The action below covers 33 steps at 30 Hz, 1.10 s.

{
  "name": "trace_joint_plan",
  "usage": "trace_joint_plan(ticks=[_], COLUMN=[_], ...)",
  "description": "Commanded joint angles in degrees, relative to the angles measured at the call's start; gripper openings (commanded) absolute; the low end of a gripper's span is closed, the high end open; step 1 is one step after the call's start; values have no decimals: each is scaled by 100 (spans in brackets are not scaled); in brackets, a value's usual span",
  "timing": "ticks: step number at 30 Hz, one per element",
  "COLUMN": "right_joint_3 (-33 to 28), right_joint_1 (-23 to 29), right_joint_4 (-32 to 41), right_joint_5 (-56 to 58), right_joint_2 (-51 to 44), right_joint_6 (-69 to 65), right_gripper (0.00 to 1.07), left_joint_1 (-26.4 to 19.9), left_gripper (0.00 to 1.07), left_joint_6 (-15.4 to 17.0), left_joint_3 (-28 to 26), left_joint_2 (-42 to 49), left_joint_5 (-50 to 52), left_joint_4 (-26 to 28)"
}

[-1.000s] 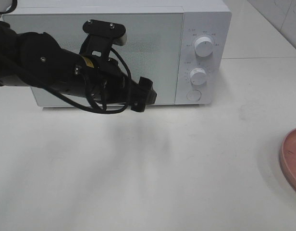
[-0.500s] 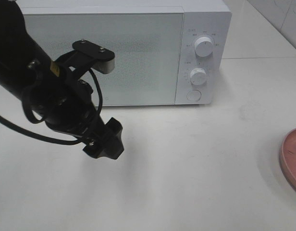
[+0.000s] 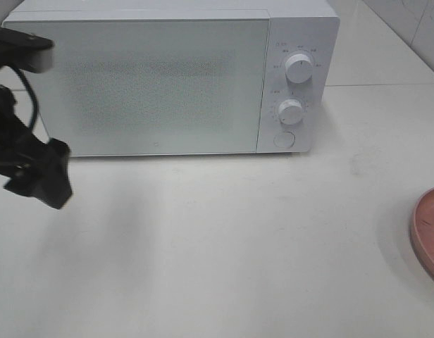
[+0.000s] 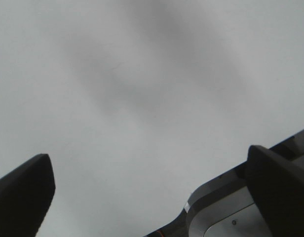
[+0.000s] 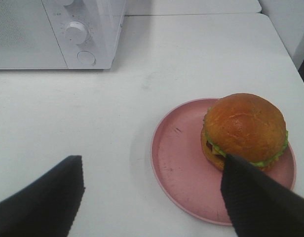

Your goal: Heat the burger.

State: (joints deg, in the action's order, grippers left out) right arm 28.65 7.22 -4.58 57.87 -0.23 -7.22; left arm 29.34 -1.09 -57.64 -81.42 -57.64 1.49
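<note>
The white tabletop [image 3: 224, 246] carries everything here, and the biggest thing on it is the microwave [image 3: 168, 77] at the far side, door shut flat, two dials and a round button on its right panel. That shut door doesn't look like the job in hand, though nothing can go in until it opens.

Left arm [image 3: 20, 155] sits at the far left edge, in front of the microwave's left corner. Its jaws stand wide apart with only bare tabletop between them, nothing held. I'd say it is drawing back to the left, away from the microwave, though that's a guess.

Over on the right, the pink plate [image 5: 191, 173] lies near the tabletop's right edge, well apart from the microwave. The burger [image 5: 245, 129] sits on the right half of that plate, upright, bun on top, lettuce frill showing.

The right gripper [image 5: 152, 197] hovers above and just short of the plate, jaws spread wide, empty, not lined up with the burger.
</note>
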Motion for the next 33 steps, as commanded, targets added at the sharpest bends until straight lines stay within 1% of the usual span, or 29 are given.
trace_joint_plan(ticks=[1,2,3,4,5,6,7,8,9,10,11,12,14,15,16,19,20,21,22,23,24,25,26,27,28,29,31,32,33], right_joint_3=[-17,-17,-17,-17,-17,-17,-17,-17,-17,-17,-17,-17,-17,-17,-17,-17,-17,-17,-17,-17,-17,-17,-17,-17,-17,-17,-17,-17,-17], right_joint_1=[-46,-46,-46,-46,-46,-46,-46,-46,-46,-46,-46,-46,-46,-46,-46,-46,-46,-46,-46,-46,-46,-46,-46,-46,-46,-46,-46,-46,-46], right_joint_4=[-11,-11,-11,-11,-11,-11,-11,-11,-11,-11,-11,-11,-11,-11,-11,-11,-11,-11,-11,-11,-11,-11,-11,-11,-11,-11,-11,-11,-11], right_joint_5=[-57,-57,-57,-57,-57,-57,-57,-57,-57,-57,-57,-57,-57,-57,-57,-57,-57,-57,-57,-57,-57,-57,-57,-57,-57,-57,-57,-57,-57], right_joint_2=[-166,-166,-166,-166,-166,-166,-166,-166,-166,-166,-166,-166,-166,-166,-166,-166,-166,-166,-166,-166,-166,-166,-166,-166,-166,-166,-166,-166,-166], right_joint_6=[97,97,97,97,97,97,97,97,97,97,97,97,97,97,97,97,97,97,97,97,97,97,97,97,97,97,97,97,97], right_gripper=[76,76,76,76,76,76,76,76,76,76,76,76,76,76,76,76,76,76,76,76,76,76,76,76,76,76,76,76,76], left_joint_1=[-1026,-1026,-1272,-1702,-1702,-2028,-2172,-2172,-2355,-2418,-2418,-2452,-2452,-2452,-2452,-2452,-2452,-2452,-2452,-2452,-2452,-2452,-2452,-2452,-2452,-2452,-2452,-2452,-2452], left_gripper=[98,98,98,98,98,98,98,98,98,98,98,98,98,98,98,98,98,98,98,98,98,98,98,98,98,98,98,98,98], left_joint_6=[-155,-155,-155,-206,-206,-218,-218,-218,-229,-246,-246,-264,-264,-264,-264,-264,-264,-269,-269,-269,-269,-269,-269,-269,-269,-269,-269,-264,-264], left_joint_3=[23,23,23,52,52,166,258,258,435,521,521,756,854,1100,1100,1604,1604,1845,1971,1971,2217,2315,2315,2550,2550,2727,2767,2807,2807], left_joint_2=[332,332,401,544,544,739,888,888,1203,1341,1341,1684,1828,2189,2189,2945,2945,3317,3529,3529,3919,4131,4131,4561,4561,4945,5099,5512,5718], left_joint_5=[-539,-539,-693,-968,-968,-1054,-1008,-1008,-882,-848,-848,-825,-825,-796,-796,-653,-653,-573,-527,-527,-430,-355,-355,-235,-235,-286,-332,-372,-372], left_joint_4=[-46,-46,-46,-46,-46,6,46,46,166,195,195,126,86,80,80,80,80,80,80,80,69,52,52,6,6,-86,-149,-189,-189])
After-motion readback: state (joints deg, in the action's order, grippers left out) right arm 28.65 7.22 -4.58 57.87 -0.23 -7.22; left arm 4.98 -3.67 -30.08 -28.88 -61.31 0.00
